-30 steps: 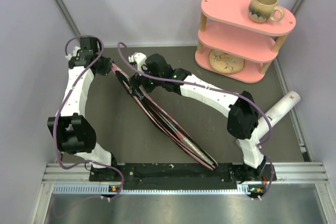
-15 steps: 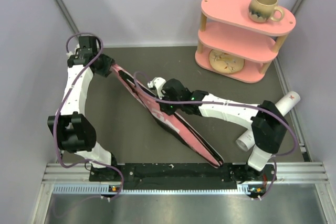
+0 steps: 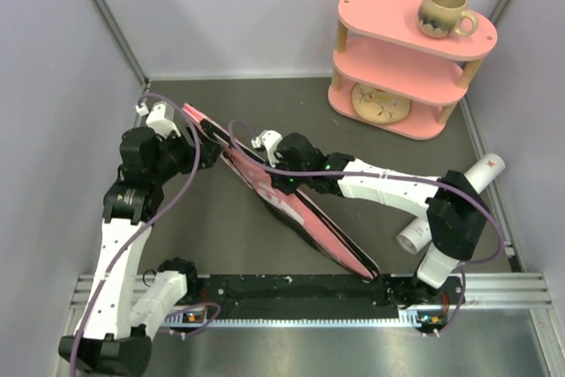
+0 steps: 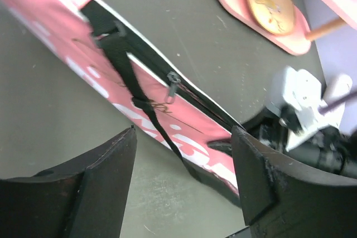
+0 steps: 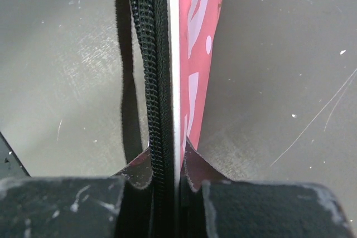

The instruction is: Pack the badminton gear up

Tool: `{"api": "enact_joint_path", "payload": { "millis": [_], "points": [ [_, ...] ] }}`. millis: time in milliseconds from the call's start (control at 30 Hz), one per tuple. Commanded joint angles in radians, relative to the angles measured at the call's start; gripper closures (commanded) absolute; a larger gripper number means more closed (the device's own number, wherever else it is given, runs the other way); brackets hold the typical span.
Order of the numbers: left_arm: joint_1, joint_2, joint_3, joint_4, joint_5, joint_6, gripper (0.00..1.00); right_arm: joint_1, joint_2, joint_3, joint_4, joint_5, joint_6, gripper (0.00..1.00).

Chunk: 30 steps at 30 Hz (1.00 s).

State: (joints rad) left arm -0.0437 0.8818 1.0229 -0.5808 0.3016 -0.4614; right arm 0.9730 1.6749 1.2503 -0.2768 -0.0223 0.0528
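The pink racket bag [image 3: 305, 218] is lying slantwise across the middle of the dark table [image 3: 221, 236], its narrow end towards the far left and its wider part reaching down near the arms' bases. It is looking soft and light, a fabric sleeve that is likely to sag and fold if lifted by one end, so the stiffer seam along the zipper [image 5: 149, 71] is probably the safest place to hold it, with a second hold further along to stop it drooping. The right gripper [image 5: 167, 165] is doing just that, its fingers closing tight on the zipper edge partway along the bag, which seems to be tipping up on its edge there. The left gripper [image 4: 183, 137] is hanging over the narrow end with its fingers spread apart and gripping nothing; below it the black strap [image 4: 125, 76] is trailing loosely across the pink cloth, and the zipper pull [image 4: 173, 82] is sitting beside a dark slit that looks unzipped. Whether rackets are lying inside cannot be told. A white tube [image 3: 484, 172] is resting at the right edge, partly behind the right arm, its contents hidden. On the far right a pink shelf [image 3: 402, 24] is carrying a mug [image 3: 446, 13] on top and a round disc [image 3: 380, 101] below.
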Motion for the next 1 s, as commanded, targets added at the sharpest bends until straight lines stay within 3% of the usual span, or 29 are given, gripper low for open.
{"api": "enact_joint_path", "payload": {
  "millis": [0,67,200,500,667,967],
  "points": [
    [-0.062,-0.055,-0.072,0.102,0.061,0.160,0.27,-0.034,-0.043,0.017,0.073,-0.092,0.005,1.00],
    [-0.073,-0.052,-0.080,0.131,0.124,0.193,0.29,-0.040,-0.040,0.015,0.070,-0.137,-0.010,1.00],
    [-0.094,0.097,0.006,0.052,0.212,0.228,0.43,-0.057,-0.038,0.021,0.064,-0.169,-0.042,1.00],
    [-0.091,0.226,0.026,0.125,0.254,0.215,0.56,-0.096,-0.040,0.020,0.062,-0.242,-0.045,1.00],
    [-0.079,0.261,0.031,0.168,0.281,0.161,0.51,-0.099,-0.041,0.018,0.065,-0.260,-0.044,1.00],
    [-0.045,0.312,0.059,0.208,0.321,0.084,0.55,-0.099,-0.046,0.015,0.067,-0.265,-0.042,1.00]
  ]
}}
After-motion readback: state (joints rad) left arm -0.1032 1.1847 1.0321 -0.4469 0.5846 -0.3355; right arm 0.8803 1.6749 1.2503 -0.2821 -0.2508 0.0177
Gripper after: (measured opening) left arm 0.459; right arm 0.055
